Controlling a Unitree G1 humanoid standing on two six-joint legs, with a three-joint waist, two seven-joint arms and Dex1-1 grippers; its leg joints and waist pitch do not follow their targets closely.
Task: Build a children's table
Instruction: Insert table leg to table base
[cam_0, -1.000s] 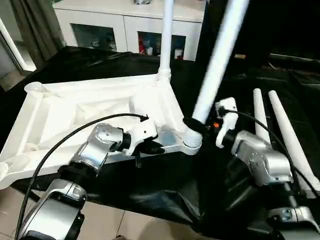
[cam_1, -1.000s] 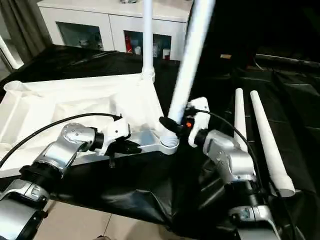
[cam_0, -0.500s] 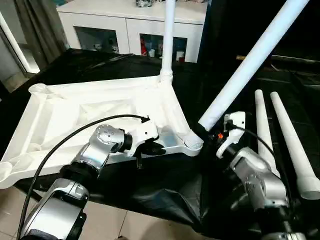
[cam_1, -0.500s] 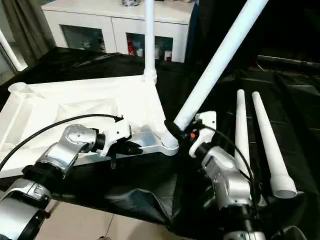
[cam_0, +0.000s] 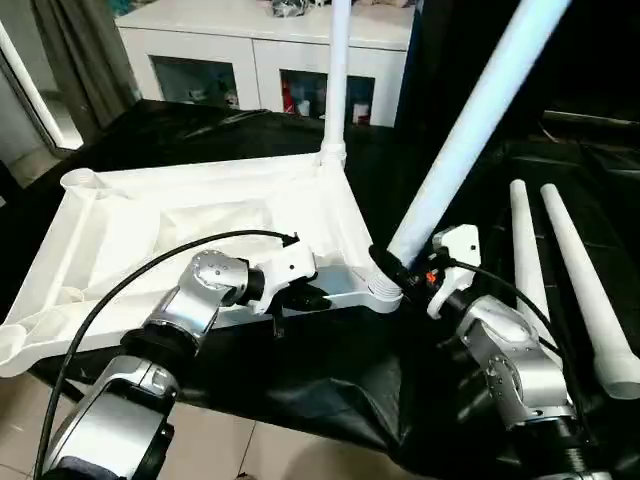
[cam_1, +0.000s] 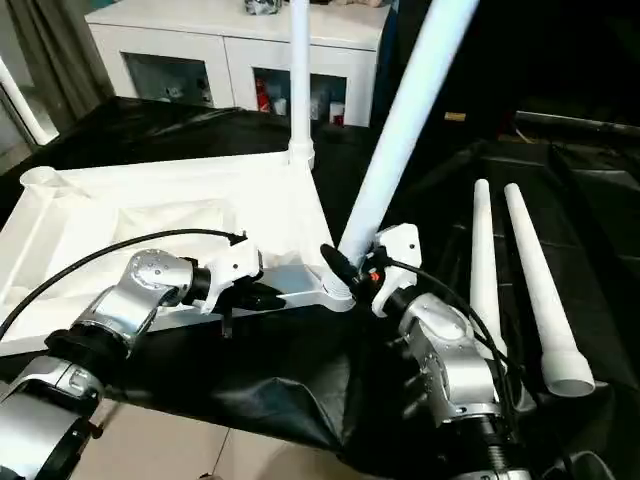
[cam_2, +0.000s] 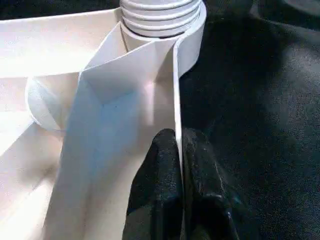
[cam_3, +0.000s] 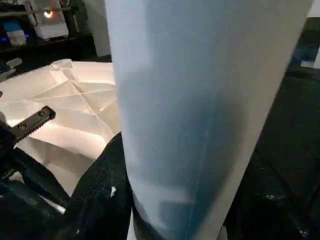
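The children's table top (cam_0: 180, 215) lies upside down on a black-covered surface. One white leg (cam_0: 336, 80) stands upright in its far corner socket. My right gripper (cam_0: 402, 268) is shut on the lower end of a second leg (cam_0: 470, 120), which leans up to the right with its foot at the near right corner socket (cam_0: 383, 292). That leg (cam_3: 200, 100) looms close in the right wrist view, with a black finger (cam_3: 100, 200) beside it. My left gripper (cam_0: 308, 297) is shut on the top's near rim (cam_2: 176, 100), just left of that socket.
Two loose white legs (cam_0: 524, 250) (cam_0: 580, 285) lie side by side on the black cover at the right. A white cabinet with glass doors (cam_0: 250, 60) stands behind the work. Tiled floor shows below the near edge.
The leg in my right gripper swung far to the right half a second ago and now stands steeper again. My left gripper has stayed on the rim.
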